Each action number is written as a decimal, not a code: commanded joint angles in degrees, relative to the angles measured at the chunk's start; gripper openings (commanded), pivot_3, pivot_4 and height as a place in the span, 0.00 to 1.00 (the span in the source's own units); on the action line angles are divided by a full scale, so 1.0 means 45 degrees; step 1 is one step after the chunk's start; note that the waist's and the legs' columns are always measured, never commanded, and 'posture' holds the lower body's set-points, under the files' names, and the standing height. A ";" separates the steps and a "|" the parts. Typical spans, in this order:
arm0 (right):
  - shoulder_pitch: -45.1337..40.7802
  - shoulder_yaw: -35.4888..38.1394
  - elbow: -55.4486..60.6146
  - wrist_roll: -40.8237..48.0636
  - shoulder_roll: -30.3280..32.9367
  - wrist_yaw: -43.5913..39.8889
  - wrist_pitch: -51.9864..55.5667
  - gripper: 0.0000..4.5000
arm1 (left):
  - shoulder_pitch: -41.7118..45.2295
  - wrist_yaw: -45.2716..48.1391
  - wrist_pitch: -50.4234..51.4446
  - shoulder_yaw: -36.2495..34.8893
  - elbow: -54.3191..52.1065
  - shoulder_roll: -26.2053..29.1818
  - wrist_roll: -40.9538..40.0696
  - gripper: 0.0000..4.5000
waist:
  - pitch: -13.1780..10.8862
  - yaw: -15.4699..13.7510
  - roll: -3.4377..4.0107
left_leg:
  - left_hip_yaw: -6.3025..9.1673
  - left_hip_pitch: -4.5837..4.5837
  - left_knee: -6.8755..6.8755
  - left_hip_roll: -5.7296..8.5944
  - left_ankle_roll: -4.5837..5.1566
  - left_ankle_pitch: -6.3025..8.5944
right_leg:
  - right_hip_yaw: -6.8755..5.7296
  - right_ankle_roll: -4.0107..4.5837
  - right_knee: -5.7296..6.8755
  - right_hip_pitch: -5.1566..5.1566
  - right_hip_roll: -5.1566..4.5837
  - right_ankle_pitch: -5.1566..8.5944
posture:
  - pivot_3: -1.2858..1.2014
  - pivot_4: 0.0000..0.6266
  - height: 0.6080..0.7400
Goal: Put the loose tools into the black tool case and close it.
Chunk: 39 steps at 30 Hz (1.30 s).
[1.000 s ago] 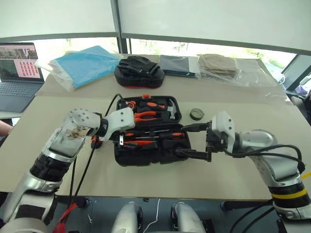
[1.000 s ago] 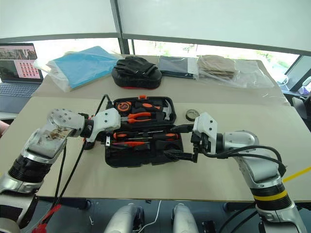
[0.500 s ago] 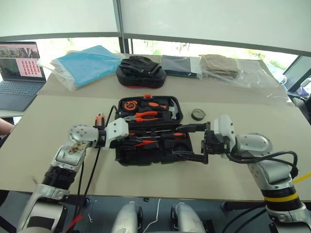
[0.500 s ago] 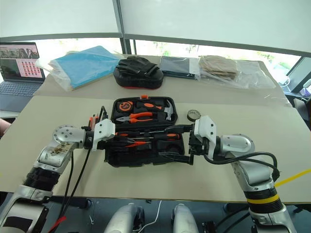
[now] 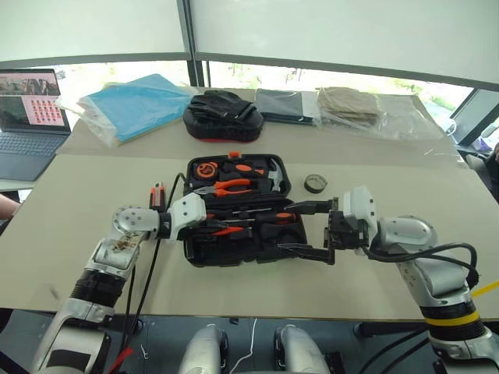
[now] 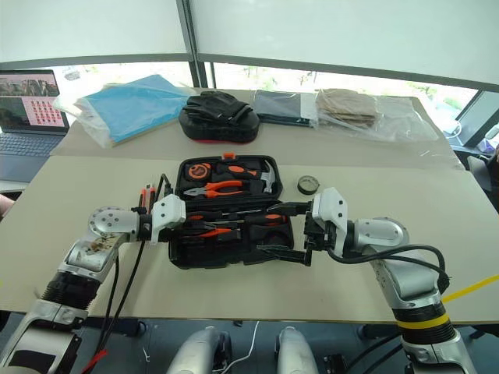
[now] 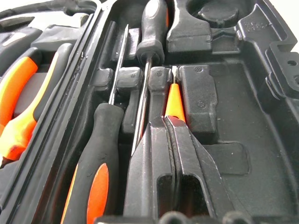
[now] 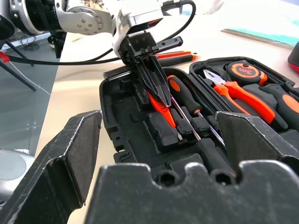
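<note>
The black tool case (image 5: pixel 234 254) lies open mid-table. Two long screwdrivers (image 7: pixel 93 158) with black-and-orange handles lie in its near half. Beside them lies a small orange screwdriver (image 7: pixel 174 100). My left gripper (image 7: pixel 164 120) is shut, and its tips rest on that screwdriver's near end. My right gripper (image 5: pixel 302 229) stands wide open at the case's right end, one finger above the rim and one in front, touching nothing. An orange-and-black utility knife (image 5: pixel 158 192) lies on the table left of the case. A small black tape roll (image 5: pixel 315 183) sits to its right.
The case's far half holds orange-handled pliers (image 5: pixel 232 186), a round tape measure (image 5: pixel 206 168) and a hammer. Behind it sit a black pouch with gloves (image 5: pixel 224 114), a blue bag (image 5: pixel 132 101) and folded cloths in plastic (image 5: pixel 343 105). A laptop (image 5: pixel 27 109) stands far left.
My left gripper has shut and sunk into the case's near half, onto the small orange screwdriver. The right gripper has stayed in place, open.
</note>
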<state>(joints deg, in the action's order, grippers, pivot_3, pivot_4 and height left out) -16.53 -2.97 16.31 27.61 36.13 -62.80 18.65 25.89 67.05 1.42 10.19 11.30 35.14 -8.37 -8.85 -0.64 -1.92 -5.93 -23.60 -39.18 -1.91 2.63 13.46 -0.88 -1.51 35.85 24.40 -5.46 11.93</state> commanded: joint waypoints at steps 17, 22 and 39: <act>0.1192 0.1536 -0.0755 0.0913 -0.0497 -0.1436 -0.2908 1.00 | -0.7439 -0.2725 0.0250 -0.7738 -0.4694 0.0740 -0.3554 0.81 | 0.0002 0.0329 0.0005 | -0.0020 0.0059 0.0052 -0.0025 -0.0020 0.0019 | 0.0018 0.0019 -0.0015 -0.0013 -0.0021 0.0011 | 0.52 0.24 1.00; 0.2010 0.2376 -0.1072 0.1118 -0.0931 -0.1458 -0.4163 1.00 | -1.0996 -0.4581 0.0416 -1.0957 -0.4891 -0.0783 -0.4023 0.98 | -0.0002 0.0273 -0.0003 | -0.0039 0.0064 0.0058 -0.0027 -0.0026 0.0032 | 0.0010 0.0021 -0.0028 -0.0007 -0.0047 0.0016 | 0.52 0.24 1.00; 0.1454 0.2216 -0.1029 0.1537 -0.1479 -0.0938 -0.4226 1.00 | -0.6599 -1.1413 1.0209 -0.8893 -0.8166 -0.0029 -0.7460 0.98 | 0.0002 -0.0045 -0.0017 | -0.0068 0.0074 0.0054 -0.0013 -0.0143 0.0096 | -0.0052 0.0018 0.0001 -0.0027 -0.0106 0.0017 | 0.52 0.24 1.00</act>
<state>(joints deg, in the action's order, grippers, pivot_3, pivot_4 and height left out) -8.89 6.75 9.80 34.30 29.58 -67.44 0.53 -7.37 21.65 38.90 -32.68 -22.57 35.09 -38.90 -8.84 -0.84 -1.99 -6.24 -23.26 -38.94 -1.97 2.17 13.78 -1.09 -1.46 35.84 24.27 -5.88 11.99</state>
